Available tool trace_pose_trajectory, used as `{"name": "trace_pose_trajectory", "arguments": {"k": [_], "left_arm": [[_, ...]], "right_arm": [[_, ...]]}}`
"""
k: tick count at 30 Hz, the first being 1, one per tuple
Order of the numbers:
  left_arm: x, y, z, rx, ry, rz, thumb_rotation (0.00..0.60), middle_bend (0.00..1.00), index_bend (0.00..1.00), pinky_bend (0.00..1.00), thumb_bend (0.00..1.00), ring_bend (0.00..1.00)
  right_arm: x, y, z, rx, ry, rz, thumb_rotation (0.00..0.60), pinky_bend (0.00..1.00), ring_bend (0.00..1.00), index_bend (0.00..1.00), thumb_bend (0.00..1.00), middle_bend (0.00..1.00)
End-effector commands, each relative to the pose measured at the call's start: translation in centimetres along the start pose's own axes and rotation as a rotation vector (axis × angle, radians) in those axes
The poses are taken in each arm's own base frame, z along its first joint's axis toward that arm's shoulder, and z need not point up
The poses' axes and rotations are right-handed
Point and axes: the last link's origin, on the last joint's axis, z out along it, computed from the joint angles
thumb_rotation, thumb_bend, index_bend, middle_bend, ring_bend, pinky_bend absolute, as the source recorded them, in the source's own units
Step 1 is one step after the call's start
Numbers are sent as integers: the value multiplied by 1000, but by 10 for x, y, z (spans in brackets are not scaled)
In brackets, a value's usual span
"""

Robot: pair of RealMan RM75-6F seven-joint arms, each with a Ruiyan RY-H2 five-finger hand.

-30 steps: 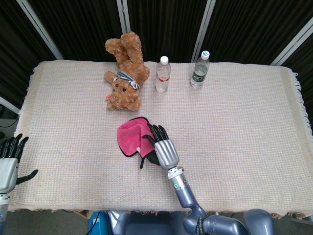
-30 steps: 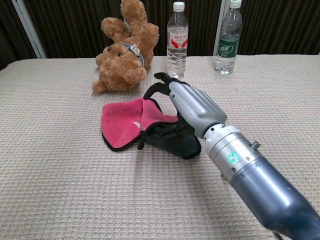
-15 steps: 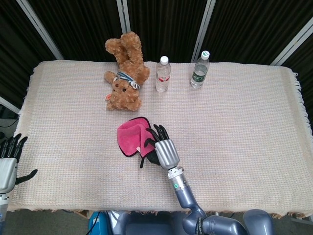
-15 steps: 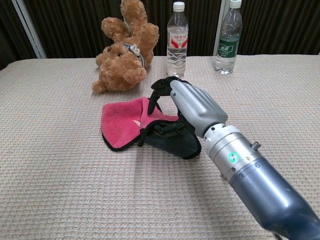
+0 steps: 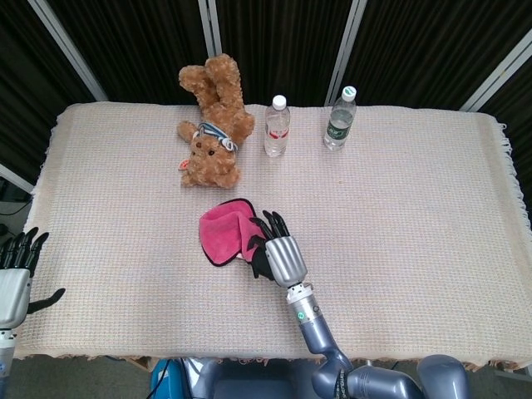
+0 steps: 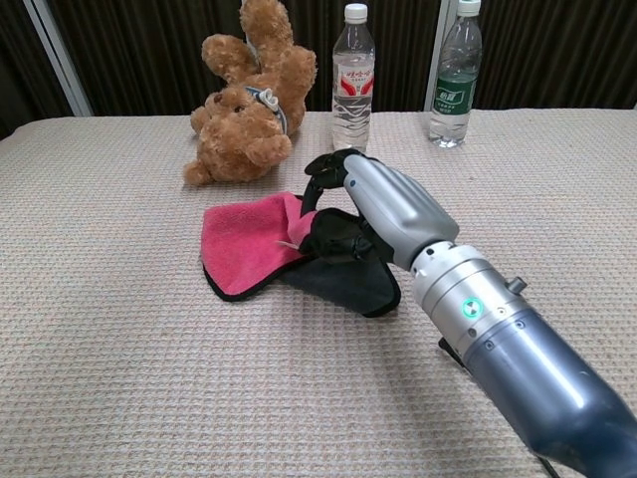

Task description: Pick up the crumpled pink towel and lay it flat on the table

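While the towel [image 5: 224,233] sits bunched near mid-table in the head view, the right hand [image 5: 278,253] is on its right edge, fingers curled over the dark underside fold. Pink face shows to the left, black trim round it. Left hand [image 5: 15,270] hangs off the near-left table edge, fingers apart, holding nothing. Teddy [image 5: 212,125] lies just beyond the towel, slightly to the left, a small gap between. Two bottles [image 5: 277,126] [image 5: 340,119] stand at the far side, right of the teddy. Tablecloth [image 5: 416,216] covers the whole top.

Chest view: right hand [image 6: 383,214] comes in from the near right, fingers [image 6: 328,169] hooked down over the towel's [image 6: 249,244] right side. Thumb side looks bunched into the dark cloth [image 6: 343,279] under the palm. Reads as a grasp on that fold, but how firm I can't tell; contact is hidden by the hand. Towel lies on the table, pink flap to the left, dark layer spilling near-right. Teddy [image 6: 249,100] and bottles [image 6: 353,75] [image 6: 453,75] sit behind, clear of the work. Left hand not visible here.

Step in hand, my read: the pick — grip closing on the towel, lift not begun. Next move calls for a secure pinch on one edge or corner only, then a lift high enough for the folds to drop out. Grabbing both layers would keep it doubled. Left hand likely needed on the opposite edge to spread it flat.
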Motion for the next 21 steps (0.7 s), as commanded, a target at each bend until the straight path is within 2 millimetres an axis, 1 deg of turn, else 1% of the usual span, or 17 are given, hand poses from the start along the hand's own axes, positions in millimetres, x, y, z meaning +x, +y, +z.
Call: {"name": "trace_pose_trajectory", "arguments": {"k": [1,3,7,13,14,18,21], "left_arm": [[-1,0,0,1,-4,2,600,0,11,0,0,0],[-1,0,0,3,-6,4,600,0,12,0,0,0],[-3,0,2,8,-12,-5,600,0,13,0,0,0],[-10,2,6,24,-47,-18,600,0,21,0,0,0],[-11,3,7,25,-49,-24,600,0,22,0,0,0],[-15,11,16,19,-61,-53,600,0,27,0,0,0],[-19,22,28,-4,-70,-70,600,0,29,0,0,0]], "right_arm": [[5,1,2,-3,9,-5,600,0,35,597,579,201],[12,2,5,-3,21,-13,600,0,35,597,579,201],[32,4,16,-2,59,-36,600,0,35,597,580,201],[76,11,35,-19,140,-81,600,0,35,597,582,201],[80,12,37,-22,146,-84,600,0,35,597,584,201],[109,13,48,-35,188,-87,600,0,35,597,588,201],[125,9,55,-34,212,-97,600,0,35,597,590,201]]}}
